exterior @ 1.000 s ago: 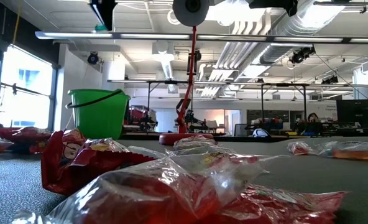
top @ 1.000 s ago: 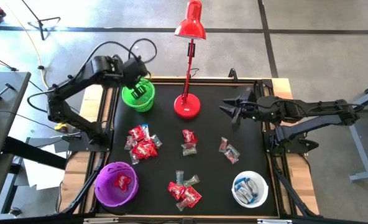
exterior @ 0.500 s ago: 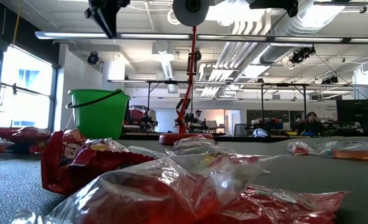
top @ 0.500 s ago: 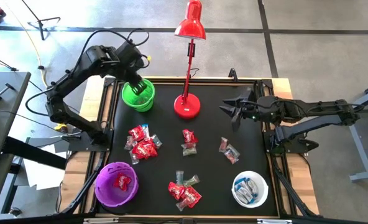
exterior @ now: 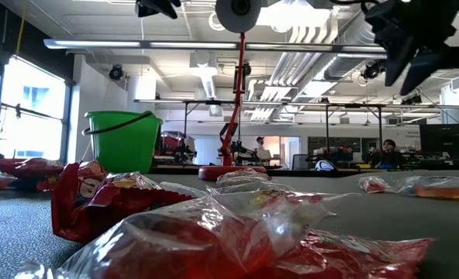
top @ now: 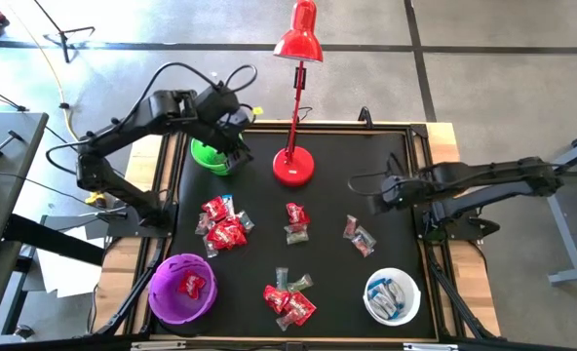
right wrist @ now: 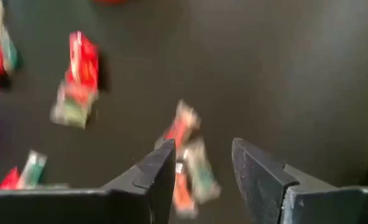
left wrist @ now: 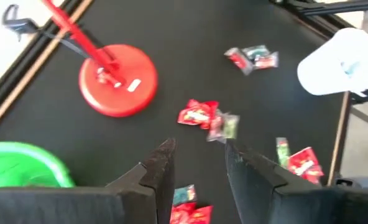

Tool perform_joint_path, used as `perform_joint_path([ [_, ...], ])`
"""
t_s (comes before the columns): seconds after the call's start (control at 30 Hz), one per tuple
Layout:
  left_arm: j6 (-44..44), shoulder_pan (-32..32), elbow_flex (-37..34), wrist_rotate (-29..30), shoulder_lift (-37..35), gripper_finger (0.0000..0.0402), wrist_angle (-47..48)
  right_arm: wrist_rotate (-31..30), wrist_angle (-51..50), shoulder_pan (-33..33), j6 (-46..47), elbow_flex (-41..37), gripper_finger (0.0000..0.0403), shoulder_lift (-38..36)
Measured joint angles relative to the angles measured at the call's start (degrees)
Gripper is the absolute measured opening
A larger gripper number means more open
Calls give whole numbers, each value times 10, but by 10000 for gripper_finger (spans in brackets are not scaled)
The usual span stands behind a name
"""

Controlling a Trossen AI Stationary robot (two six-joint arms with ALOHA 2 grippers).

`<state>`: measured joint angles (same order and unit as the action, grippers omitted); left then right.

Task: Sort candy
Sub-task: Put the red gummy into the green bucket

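Candy lies in loose clusters on the black mat: red sweets (top: 220,222), a small pair (top: 295,222), another pair (top: 359,236) and a near group (top: 288,297). The green bowl (top: 209,154) stands far left, the purple bowl (top: 182,290) near left and the white bowl (top: 393,297) near right. My left gripper (top: 240,136) hangs open and empty beside the green bowl's right rim; its fingers (left wrist: 165,163) frame red sweets on the mat. My right gripper (top: 374,195) hangs open above the mat, tipped down, with the pair of sweets (right wrist: 187,155) below its open fingers.
A red desk lamp stands on its round base (top: 293,166) at the far middle, between the two grippers, its shade (top: 299,39) reaching past the far edge. The purple and white bowls hold sweets. Bare mat lies right of the lamp.
My left gripper has opened over the green bowl, then swung toward the lamp and turned. My right gripper has tipped from pointing across the table to pointing down, rolled, and sunk toward the mat, coming into the low view at top right. No candy on the mat has moved.
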<state>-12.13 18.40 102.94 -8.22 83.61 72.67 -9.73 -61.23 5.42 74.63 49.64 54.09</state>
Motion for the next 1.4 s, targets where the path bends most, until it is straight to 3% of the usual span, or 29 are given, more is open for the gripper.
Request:
perform_joint_path([
  [0.13, -24, -29, 0, 13, 0, 122, -7, 70, 126, 0, 0, -69, 154, 9],
  [0.43, -53, -66, 0, 45, -2, 122, -1, 103, 358, -2, 8, -200, 154, 41],
  [0.73, 12, -58, 0, 44, -18, 122, 21, 100, 418, -2, 91, -209, 154, 111],
  [1.2, 93, -26, 0, 44, -56, 122, 26, 87, 520, -3, 142, -206, 154, 245],
  [1.4, 104, -11, 0, 43, -75, 122, 29, 96, 541, -3, 156, -206, 154, 264],
])
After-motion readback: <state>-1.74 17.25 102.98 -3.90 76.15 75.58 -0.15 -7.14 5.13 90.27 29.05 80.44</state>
